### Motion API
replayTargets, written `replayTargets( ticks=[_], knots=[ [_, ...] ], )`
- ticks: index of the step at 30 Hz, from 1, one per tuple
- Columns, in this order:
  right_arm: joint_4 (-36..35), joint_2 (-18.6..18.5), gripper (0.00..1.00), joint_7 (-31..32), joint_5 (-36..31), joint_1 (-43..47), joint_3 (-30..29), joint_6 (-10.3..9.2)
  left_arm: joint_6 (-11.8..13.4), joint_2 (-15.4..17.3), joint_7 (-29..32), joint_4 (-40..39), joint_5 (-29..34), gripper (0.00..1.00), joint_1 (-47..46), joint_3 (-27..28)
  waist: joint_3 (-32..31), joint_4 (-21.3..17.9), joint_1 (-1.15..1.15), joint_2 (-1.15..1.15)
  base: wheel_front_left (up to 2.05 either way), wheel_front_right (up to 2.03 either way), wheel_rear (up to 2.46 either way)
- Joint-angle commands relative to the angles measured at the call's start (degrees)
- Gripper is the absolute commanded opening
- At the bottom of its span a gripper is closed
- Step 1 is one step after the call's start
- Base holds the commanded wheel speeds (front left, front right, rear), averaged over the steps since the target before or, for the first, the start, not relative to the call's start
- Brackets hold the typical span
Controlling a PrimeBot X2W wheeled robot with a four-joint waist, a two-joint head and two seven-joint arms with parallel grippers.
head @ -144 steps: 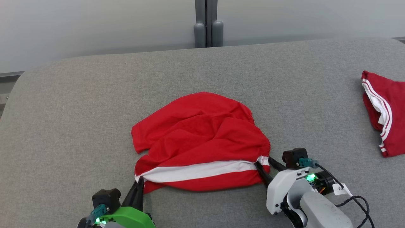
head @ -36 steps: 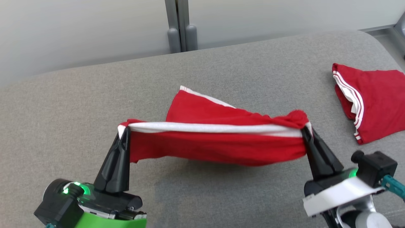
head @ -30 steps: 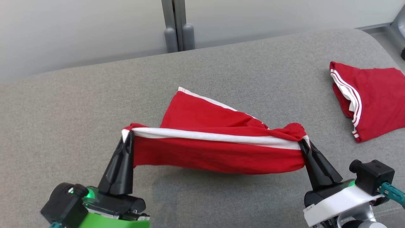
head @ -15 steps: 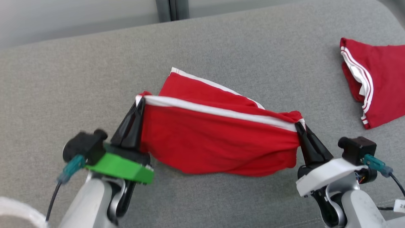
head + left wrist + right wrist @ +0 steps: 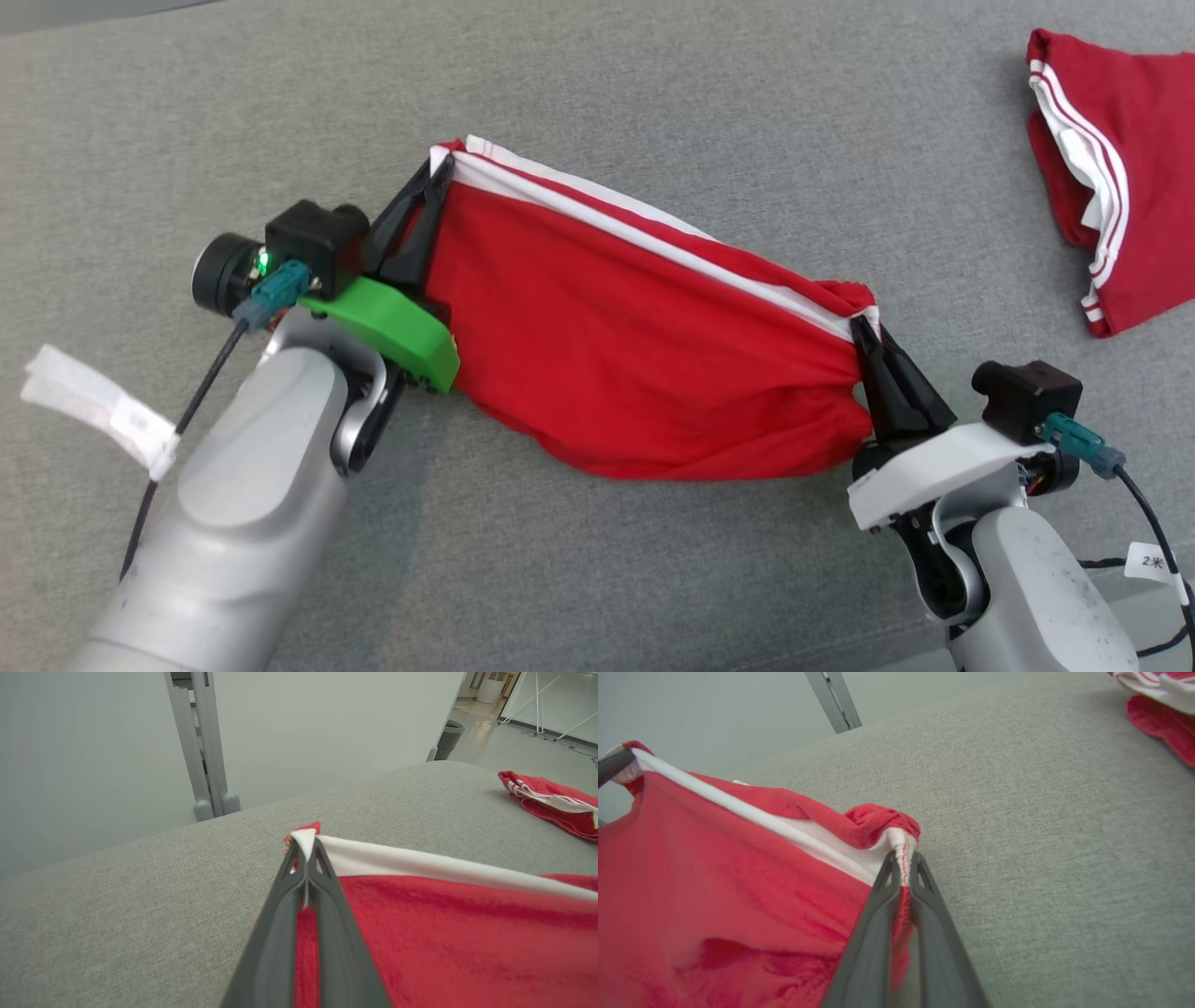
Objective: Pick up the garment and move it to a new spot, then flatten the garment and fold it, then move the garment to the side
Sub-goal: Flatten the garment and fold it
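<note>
Garment (image 5: 644,373) between left pincer (image 5: 439,174), right pincer (image 5: 864,324)

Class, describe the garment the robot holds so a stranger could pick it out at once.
On the grey padded surface are two red, white-striped garments. Ours is the held garment, stretched between the left gripper and right gripper, each pinching an end of its white band; the other garment lies untouched at the right.

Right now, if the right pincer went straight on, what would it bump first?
Probably the grey table, just beyond the garment corner that the right pincer pinches. The other red cloth lies off to the side. Depth is unclear.
</note>
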Motion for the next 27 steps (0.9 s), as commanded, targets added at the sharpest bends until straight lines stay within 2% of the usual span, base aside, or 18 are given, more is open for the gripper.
replayTargets(
  ticks=[1, 10, 12, 13, 14, 15, 21, 27],
  knots=[
    [0.7, -0.2, 0.0, -0.7, -0.1, -1.0, 0.2, -0.08, -0.1, 0.2, -0.3, 1.5, -0.8, 0.0, -2.3, -0.8, 1.3, -1.2, 0.0, 0.0, 0.0, 0.0, 0.0],
    [4.6, -0.2, 0.0, -3.3, 0.2, -4.9, 0.7, -0.08, -0.1, -0.8, -0.6, 10.6, -2.7, 0.0, -10.3, -7.7, 2.9, -2.1, 0.0, 0.0, 0.0, 0.0, 0.0],
    [5.3, -0.2, 0.47, -3.9, 0.6, -5.5, 0.8, -0.08, -0.1, -1.2, -0.5, 12.0, -3.4, 0.0, -11.1, -9.1, 2.9, -2.2, 0.0, 0.0, 0.0, 0.0, 0.0],
    [5.6, -0.2, 1.0, -4.3, 0.6, -5.8, 0.6, -0.08, -0.1, -1.2, -0.5, 12.7, -3.7, 0.04, -11.7, -9.7, 2.9, -2.2, 0.0, 0.0, 0.0, 0.0, 0.0],
    [6.0, -0.2, 1.0, -4.5, 0.6, -5.9, 0.6, -0.08, -0.1, -1.3, -0.5, 13.1, -4.1, 0.63, -12.1, -10.0, 2.9, -2.1, 0.0, 0.0, 0.0, 0.0, 0.0],
    [6.1, -0.2, 1.0, -4.8, 0.7, -6.1, 0.6, -0.08, -0.2, -1.3, -0.5, 13.6, -4.3, 1.0, -12.4, -10.2, 2.8, -2.1, 0.0, 0.0, 0.0, 0.0, 0.0],
    [6.2, -0.2, 1.0, -5.7, 0.1, -5.7, 0.1, -0.08, -0.2, -1.1, -0.5, 14.7, -4.3, 1.0, -11.9, -9.7, 1.2, -1.7, 0.0, 0.0, 0.0, 0.0, 0.0],
    [4.3, -0.2, 1.0, -5.9, -1.9, -3.4, -0.7, -0.08, -0.2, -0.5, -0.5, 13.6, -5.2, 1.0, -7.6, -7.9, -2.0, -1.0, 0.0, 0.0, 0.0, 0.0, 0.0]
  ],
)
